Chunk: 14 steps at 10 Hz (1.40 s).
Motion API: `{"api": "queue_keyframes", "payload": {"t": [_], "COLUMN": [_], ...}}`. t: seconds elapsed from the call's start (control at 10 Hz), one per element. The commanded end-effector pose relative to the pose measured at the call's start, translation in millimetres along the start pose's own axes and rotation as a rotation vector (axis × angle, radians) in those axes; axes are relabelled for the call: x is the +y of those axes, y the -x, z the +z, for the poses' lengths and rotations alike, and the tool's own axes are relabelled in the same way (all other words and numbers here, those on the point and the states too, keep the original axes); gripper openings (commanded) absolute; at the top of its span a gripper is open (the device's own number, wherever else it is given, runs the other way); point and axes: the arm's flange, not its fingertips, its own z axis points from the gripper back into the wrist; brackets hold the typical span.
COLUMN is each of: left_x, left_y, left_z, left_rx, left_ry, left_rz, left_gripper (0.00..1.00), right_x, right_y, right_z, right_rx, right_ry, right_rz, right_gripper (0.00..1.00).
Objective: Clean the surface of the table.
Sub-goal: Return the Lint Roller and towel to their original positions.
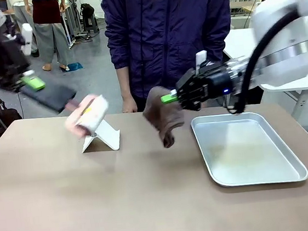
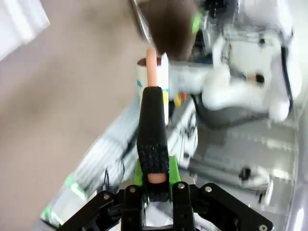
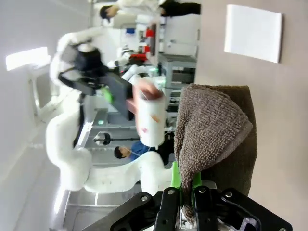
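In the right wrist view, the right gripper rises from the bottom edge with its green pads pinched together on a brown terry-cloth towel, which hangs folded just beyond the fingertips. Past the towel lies the smooth brownish-taupe surface, and farther along it a white folded card stand. The left wrist view adds what that one lacks: the left gripper clamped tight on a lint roller's black textured handle, whose broad face is turned edge-on to the camera. Beyond the handle's far end the roller's white cylindrical roll shows, blurred, with the roller's pinkish rod across it.

The front view places both together. The right gripper holds the towel above the surface, just left of a shallow rectangular metal tray resting below the gripper's wrist. The card stand sits on the surface left of the towel, and the roller's white roll is above it. Farther left and higher, the left gripper carries the roller's black handle beyond the surface's far left corner.
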Motion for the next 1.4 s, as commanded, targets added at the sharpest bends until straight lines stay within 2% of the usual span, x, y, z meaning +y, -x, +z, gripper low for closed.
{"api": "queue_keyframes", "payload": {"t": [0.0,0.2,0.3,0.5,0.9,1.0,1.1,1.3], "left_x": [-7,6,18,36,45,43,48,48], "left_y": [-32,-59,-68,-85,-96,-95,-92,-92], "left_z": [2,1,0,-15,-32,-35,-36,-36], "left_rx": [-0.222,-0.278,-0.241,-0.124,-0.083,-0.04,-0.101,-0.101], "left_ry": [-0.104,-0.182,-0.187,-0.175,-0.181,-0.131,-0.175,-0.175], "left_rz": [0.175,0.256,0.269,0.233,0.215,0.175,0.247,0.247], "left_gripper": [0.22,0.22,0.22,0.22,0.22,0.22,0.22,0.22], "right_x": [-3,-17,-25,-47,-75,-75,-85,-85], "right_y": [-18,-23,-24,-33,-42,-42,-31,-31], "right_z": [-26,-29,-25,-27,-27,-26,-25,-25], "right_rx": [-0.116,-0.272,-0.285,-0.254,-0.29,-0.28,-0.268,-0.268], "right_ry": [0.103,0.254,0.255,0.265,0.332,0.334,0.305,0.305], "right_rz": [-0.07,-0.084,-0.104,-0.179,-0.273,-0.291,-0.247,-0.247], "right_gripper": [0.08,0.08,0.08,0.08,0.08,0.08,0.08,0.08]}}
